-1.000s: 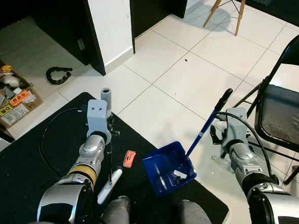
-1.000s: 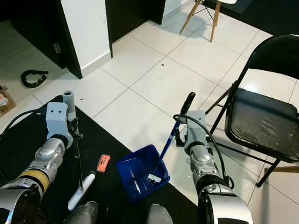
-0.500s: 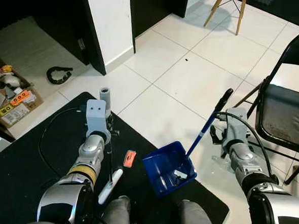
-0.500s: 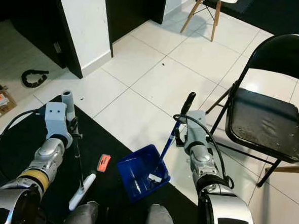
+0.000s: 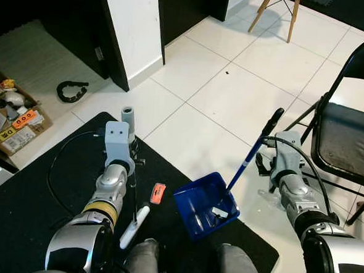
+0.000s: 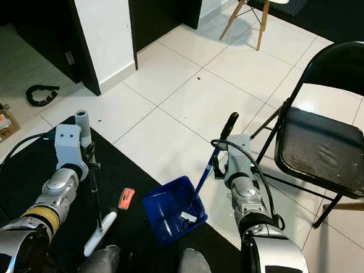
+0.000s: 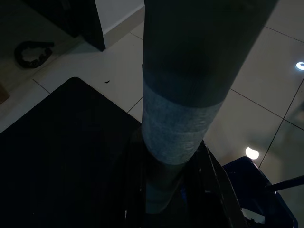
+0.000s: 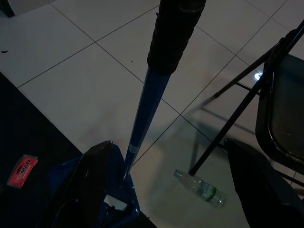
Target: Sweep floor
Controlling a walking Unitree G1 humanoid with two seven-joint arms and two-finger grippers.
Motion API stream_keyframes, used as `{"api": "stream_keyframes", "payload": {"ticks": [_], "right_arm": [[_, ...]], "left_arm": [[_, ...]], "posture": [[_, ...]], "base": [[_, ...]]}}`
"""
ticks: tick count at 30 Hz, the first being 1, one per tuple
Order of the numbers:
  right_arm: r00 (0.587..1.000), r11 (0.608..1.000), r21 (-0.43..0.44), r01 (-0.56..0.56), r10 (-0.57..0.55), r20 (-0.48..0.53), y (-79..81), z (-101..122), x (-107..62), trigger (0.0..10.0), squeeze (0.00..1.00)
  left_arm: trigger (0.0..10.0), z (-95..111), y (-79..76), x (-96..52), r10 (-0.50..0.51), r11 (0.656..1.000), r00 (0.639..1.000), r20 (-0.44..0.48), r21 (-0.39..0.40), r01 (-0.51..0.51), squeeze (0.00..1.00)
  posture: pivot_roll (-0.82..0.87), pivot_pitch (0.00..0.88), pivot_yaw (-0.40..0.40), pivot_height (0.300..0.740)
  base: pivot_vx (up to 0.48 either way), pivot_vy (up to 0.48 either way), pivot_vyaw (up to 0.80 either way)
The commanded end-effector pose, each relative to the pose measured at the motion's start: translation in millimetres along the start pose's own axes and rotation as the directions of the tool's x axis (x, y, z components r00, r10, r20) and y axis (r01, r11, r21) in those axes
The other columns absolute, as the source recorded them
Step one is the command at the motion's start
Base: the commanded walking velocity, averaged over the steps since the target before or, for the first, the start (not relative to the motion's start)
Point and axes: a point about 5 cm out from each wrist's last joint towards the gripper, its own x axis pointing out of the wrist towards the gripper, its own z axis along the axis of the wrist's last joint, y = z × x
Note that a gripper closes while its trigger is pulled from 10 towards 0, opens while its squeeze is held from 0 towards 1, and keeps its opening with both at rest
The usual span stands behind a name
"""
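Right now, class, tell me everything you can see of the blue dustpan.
The blue dustpan looks like glossy plastic: an open scoop with raised walls and a long blue handle ending in a black grip. It sits on the edge of the black mat, beside the white tiles, its handle slanting up towards the right end effector. A small white scrap lies inside the scoop. That end effector is open and does not clamp the handle.

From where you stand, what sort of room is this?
Probably a lived-in home room, perhaps a study or dining corner: white tiled floor, a black mat underfoot, a black folding chair, and a cardboard box of odds and ends.
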Motion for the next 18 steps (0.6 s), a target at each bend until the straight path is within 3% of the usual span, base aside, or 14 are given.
{"api": "stream_keyframes", "payload": {"ticks": [1, 18], "right_arm": [[1.000, 1.000, -0.005, 0.004, -0.004, -0.009, -0.6, -4.5, -1.7, 10.0, 0.00], [1.000, 1.000, -0.015, 0.007, -0.008, -0.016, 0.0, -6.7, -2.4, 10.0, 0.00]], "left_arm": [[10.0, -27.6, -8.0, -8.8, -0.016, 0.999, 0.993, -0.113, -0.031, 0.013, 0.00], [10.0, -29.8, -7.4, -9.8, -0.015, 0.999, 0.993, -0.120, -0.031, 0.011, 0.00]], "posture": [[-0.05, 0.083, -0.031, 0.740], [-0.06, 0.051, -0.041, 0.740]], "base": [[0.000, 0.000, 0.00], [0.000, 0.000, 0.00]]}}
